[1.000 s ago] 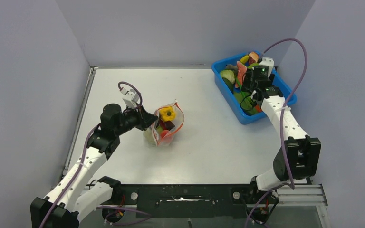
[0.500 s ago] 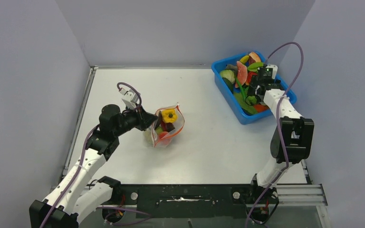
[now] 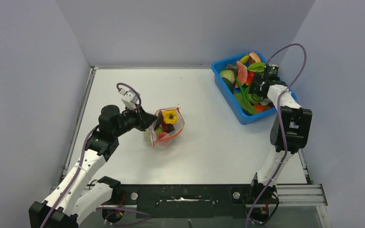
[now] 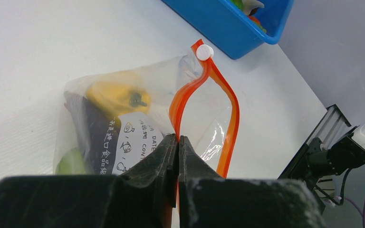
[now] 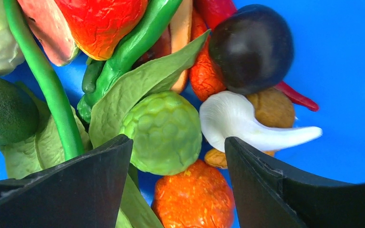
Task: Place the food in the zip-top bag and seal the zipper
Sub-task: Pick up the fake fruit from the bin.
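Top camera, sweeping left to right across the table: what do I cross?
From the left: left gripper → zip-top bag, pinched at its edge → blue tub.

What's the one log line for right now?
left jaws shut on zipper | right jaws open over green round food | bag unsealed

Zip-top bag (image 3: pixel 168 124) mouth gapes, yellow pepper (image 3: pixel 170 115) sitting in it; left gripper (image 4: pixel 177 142) pinches the zipper (image 4: pixel 230 118) (that side barred). Table (image 3: pixel 204 137) between bag and blue tub (image 3: pixel 248 118) passable. Tub crammed with food (image 5: pixel 161 133) around right gripper (image 5: pixel 178 142), jaws parted.
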You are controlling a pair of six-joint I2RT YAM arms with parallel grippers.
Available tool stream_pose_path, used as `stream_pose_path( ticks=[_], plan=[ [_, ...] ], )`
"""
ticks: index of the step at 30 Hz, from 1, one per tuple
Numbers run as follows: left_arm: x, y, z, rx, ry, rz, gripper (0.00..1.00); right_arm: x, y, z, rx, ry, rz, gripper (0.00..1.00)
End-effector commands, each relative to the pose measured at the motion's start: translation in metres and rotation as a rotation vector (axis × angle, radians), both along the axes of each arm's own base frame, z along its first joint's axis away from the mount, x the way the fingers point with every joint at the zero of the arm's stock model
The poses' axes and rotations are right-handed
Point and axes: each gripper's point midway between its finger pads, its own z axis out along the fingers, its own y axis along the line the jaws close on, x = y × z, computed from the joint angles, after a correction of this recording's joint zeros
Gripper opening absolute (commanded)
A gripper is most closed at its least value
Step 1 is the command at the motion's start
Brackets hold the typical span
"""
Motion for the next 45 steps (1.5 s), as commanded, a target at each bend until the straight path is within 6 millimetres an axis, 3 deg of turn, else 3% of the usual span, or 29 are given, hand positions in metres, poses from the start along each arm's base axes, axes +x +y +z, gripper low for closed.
stream_pose_path(
  ticks=[1,14,25,34,45],
  plan=[
    [0.003,0.000,0.020,-0.017,-0.082,0.001,0.00,0.019,0.003,0.013,0.036,-0.056,0.050,0.72],
    [0.004,0.000,0.018,-0.013,-0.079,0.002,0.00,0.021,0.004,-0.013,0.052,0.013,0.067,0.78],
    [0.005,0.001,0.018,-0.009,-0.079,0.009,0.00,0.021,0.006,-0.017,0.065,0.025,0.071,0.82],
    [0.005,0.001,0.017,-0.005,-0.079,0.010,0.00,0.021,0.007,-0.011,0.064,0.015,0.079,0.60],
    [0.006,0.001,0.017,-0.005,-0.082,0.012,0.00,0.008,-0.006,0.024,-0.016,-0.048,0.010,0.52]
  ],
)
